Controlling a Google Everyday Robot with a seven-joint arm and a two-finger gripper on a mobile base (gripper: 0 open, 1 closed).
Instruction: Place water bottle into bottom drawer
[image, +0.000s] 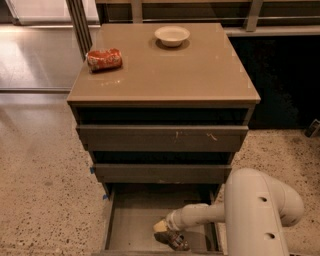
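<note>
Reaching into the open bottom drawer (130, 220) at lower centre of the frame, the white arm (202, 214) holds its gripper (170, 236) low over the grey tray. The water bottle (179, 244) lies right at the gripper's tip, inside the drawer; whether it is gripped cannot be told. On the cabinet's surface (165, 75) at the top sit a crushed red can (104, 59) and a bowl (172, 35).

The robot's gripper (171, 238) hangs low inside the open bottom drawer (130, 220), near its front middle part, with the water bottle (179, 244) right at its tip on the grey floor. The white arm (255, 210) reaches in from the gripper's right. Far beyond and above the gripper, on the cabinet top (200, 80), sit a white bowl (172, 35) and, off to the left, a crushed red can (104, 59).
</note>
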